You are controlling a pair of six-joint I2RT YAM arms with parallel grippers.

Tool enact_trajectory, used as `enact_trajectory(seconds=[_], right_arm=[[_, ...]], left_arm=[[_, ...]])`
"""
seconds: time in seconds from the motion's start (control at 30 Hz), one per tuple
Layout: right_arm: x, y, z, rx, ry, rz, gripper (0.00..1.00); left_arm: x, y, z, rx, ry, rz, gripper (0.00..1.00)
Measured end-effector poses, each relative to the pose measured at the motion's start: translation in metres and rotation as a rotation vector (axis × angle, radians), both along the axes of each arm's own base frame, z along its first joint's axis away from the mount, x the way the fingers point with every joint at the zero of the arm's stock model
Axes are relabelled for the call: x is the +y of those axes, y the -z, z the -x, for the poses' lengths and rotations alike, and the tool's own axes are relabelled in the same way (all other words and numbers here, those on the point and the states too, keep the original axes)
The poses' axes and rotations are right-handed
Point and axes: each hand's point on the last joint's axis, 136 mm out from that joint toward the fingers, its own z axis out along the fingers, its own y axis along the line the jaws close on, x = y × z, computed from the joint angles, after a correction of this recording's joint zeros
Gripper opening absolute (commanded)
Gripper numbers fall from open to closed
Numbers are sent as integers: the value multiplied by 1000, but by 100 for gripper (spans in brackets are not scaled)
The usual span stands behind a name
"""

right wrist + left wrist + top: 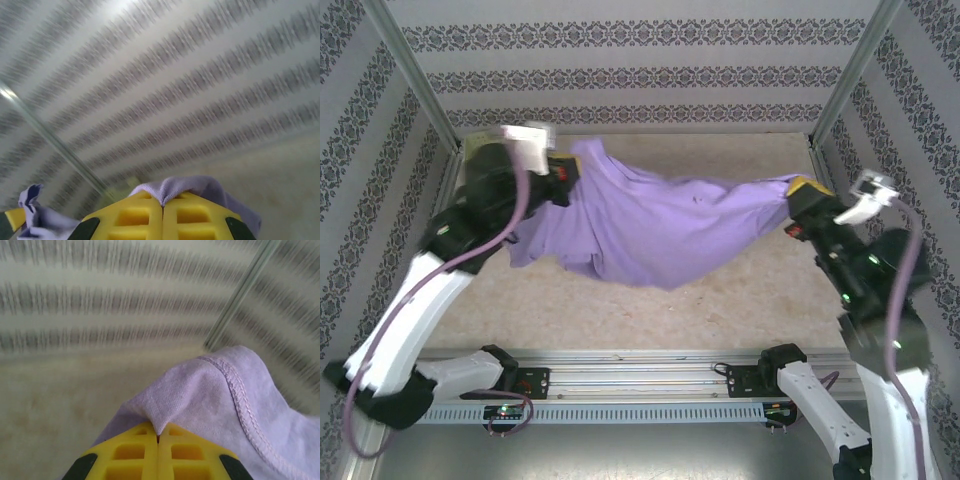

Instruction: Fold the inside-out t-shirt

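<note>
The lavender inside-out t-shirt (655, 225) hangs stretched in the air between both arms, sagging in the middle over the beige table. My left gripper (568, 172) is shut on its left end; in the left wrist view the yellow fingers (135, 452) pinch a peak of the t-shirt (205, 395) beside a stitched hem. My right gripper (798, 193) is shut on the right end; in the right wrist view a fold of t-shirt (192, 187) bulges over the closed yellow fingers (192, 215). No lettering shows.
Patterned striped walls (640, 75) enclose the table on three sides, with metal corner posts (415, 75) at the back. A metal rail (640, 375) carrying the arm bases runs along the near edge. The beige tabletop (740, 300) lies under the hanging cloth.
</note>
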Motion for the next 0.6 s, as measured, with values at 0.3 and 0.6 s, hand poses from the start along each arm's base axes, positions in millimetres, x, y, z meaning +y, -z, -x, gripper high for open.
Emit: enact_trajectory(seconds=[0.3, 0.6], right_arm=[[-8, 69, -28, 255, 71, 110, 0], [-6, 105, -25, 296, 53, 109, 0]], left_arm=[[-23, 148, -24, 430, 39, -223, 14], [-29, 171, 3, 436, 113, -187, 29]])
